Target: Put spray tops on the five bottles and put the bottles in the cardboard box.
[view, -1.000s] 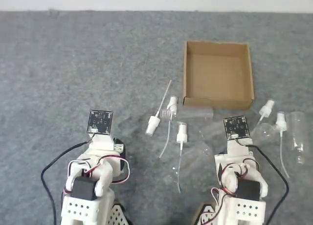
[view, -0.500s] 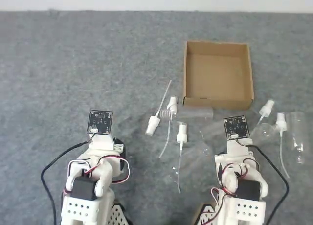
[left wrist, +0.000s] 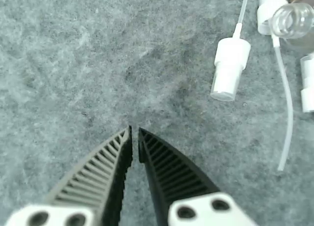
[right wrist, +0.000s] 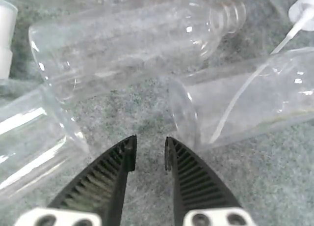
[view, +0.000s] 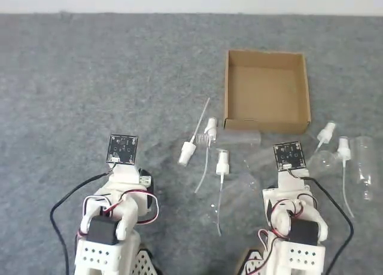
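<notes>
Three clear bottles (right wrist: 132,44) on their sides

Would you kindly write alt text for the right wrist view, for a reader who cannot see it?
The right gripper, black fingers slightly apart and empty, hangs close to three clear plastic bottles lying on their sides on grey carpet. The farthest bottle shows a bare threaded neck; a white spray top lies near that neck.
</notes>
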